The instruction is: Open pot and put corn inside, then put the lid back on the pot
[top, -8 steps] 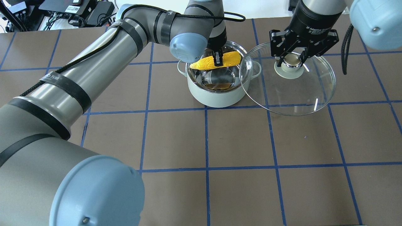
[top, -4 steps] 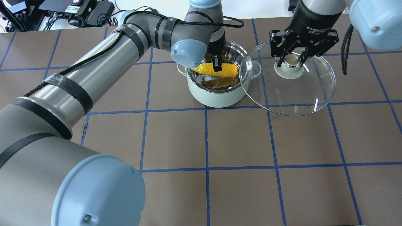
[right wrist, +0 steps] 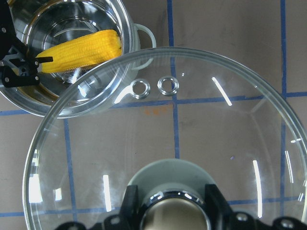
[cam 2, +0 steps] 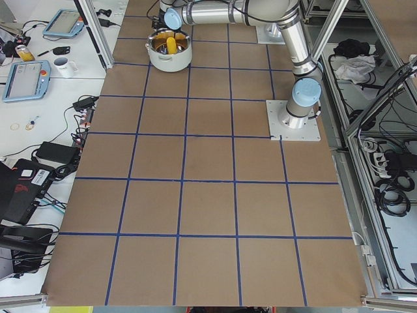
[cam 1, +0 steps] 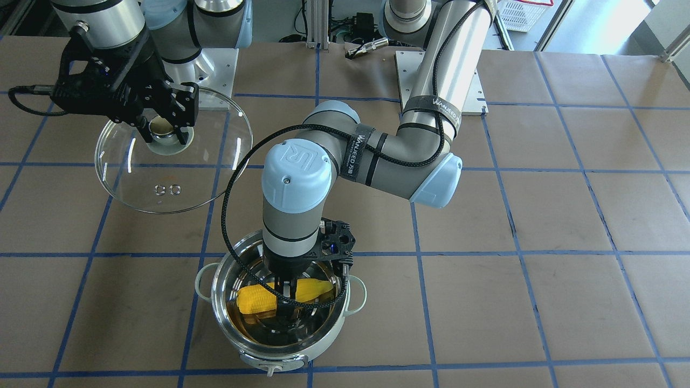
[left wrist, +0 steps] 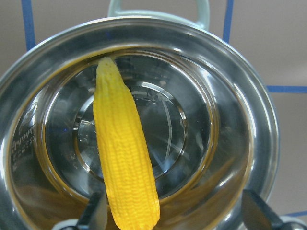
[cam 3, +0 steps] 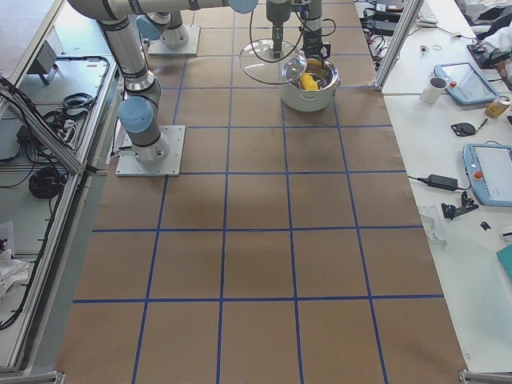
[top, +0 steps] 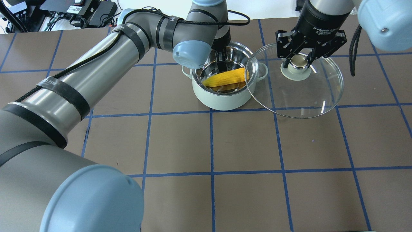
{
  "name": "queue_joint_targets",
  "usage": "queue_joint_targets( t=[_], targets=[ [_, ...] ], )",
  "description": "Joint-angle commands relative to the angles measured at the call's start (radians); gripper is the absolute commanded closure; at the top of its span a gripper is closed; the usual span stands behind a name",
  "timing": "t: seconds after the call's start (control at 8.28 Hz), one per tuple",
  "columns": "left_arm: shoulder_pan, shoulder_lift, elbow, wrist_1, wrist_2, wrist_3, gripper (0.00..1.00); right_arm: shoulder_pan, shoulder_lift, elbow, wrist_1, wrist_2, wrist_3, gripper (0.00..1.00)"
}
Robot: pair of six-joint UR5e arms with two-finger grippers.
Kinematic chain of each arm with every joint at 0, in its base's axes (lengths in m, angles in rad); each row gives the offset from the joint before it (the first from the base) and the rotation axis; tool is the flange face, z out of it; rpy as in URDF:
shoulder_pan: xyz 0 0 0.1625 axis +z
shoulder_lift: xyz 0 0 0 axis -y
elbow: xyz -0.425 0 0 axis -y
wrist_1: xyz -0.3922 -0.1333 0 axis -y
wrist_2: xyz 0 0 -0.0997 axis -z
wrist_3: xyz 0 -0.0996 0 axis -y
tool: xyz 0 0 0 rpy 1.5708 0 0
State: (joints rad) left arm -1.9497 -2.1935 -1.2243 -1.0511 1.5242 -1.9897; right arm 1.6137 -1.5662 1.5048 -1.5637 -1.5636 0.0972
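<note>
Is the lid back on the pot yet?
No, the right tool holds the lid by its knob beside the open pot.

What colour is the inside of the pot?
The pot is shiny silver inside, best seen in the left wrist view.

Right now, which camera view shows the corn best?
The left wrist-mounted view: the corn shows close and nearly whole inside the pot. The front-facing view has the left gripper across it; overhead and right wrist-mounted views show it smaller; side views show specks.
</note>
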Motion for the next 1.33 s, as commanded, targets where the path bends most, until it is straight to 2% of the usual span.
queue_joint_targets(
  t=[0.0, 0.24, 0.48, 0.6, 0.85, 0.97, 1.09, 1.21],
  targets=[
    [0.002, 0.113, -0.001, -0.090, -0.066, 0.012, 0.00, 0.000, 0.000, 0.000, -0.004, -0.006, -0.005, 0.65],
    [0.017, 0.152, -0.006, -0.141, -0.068, 0.069, 0.00, -0.001, 0.009, -0.003, -0.042, -0.003, -0.011, 0.65],
    [0.156, 0.196, -0.032, -0.280, -0.067, 0.115, 0.00, 0.000, 0.035, -0.037, -0.045, -0.012, 0.013, 0.65],
    [0.241, 0.237, -0.062, -0.309, -0.064, 0.168, 0.00, 0.003, 0.081, -0.090, -0.045, -0.013, 0.035, 0.65],
    [0.378, 0.348, -0.130, -0.380, -0.044, 0.215, 0.00, 0.059, 0.260, -0.231, -0.108, -0.006, 0.065, 0.64],
    [0.426, 0.379, -0.164, -0.436, 0.037, 0.326, 0.00, 0.133, 0.326, -0.260, -0.128, -0.021, 0.150, 0.64],
    [0.448, 0.393, -0.194, -0.437, 0.089, 0.473, 0.00, 0.184, 0.366, -0.261, -0.197, -0.026, 0.223, 0.64],
    [0.454, 0.422, -0.204, -0.437, 0.091, 0.552, 0.00, 0.218, 0.388, -0.270, -0.223, -0.026, 0.260, 0.64]
  ],
)
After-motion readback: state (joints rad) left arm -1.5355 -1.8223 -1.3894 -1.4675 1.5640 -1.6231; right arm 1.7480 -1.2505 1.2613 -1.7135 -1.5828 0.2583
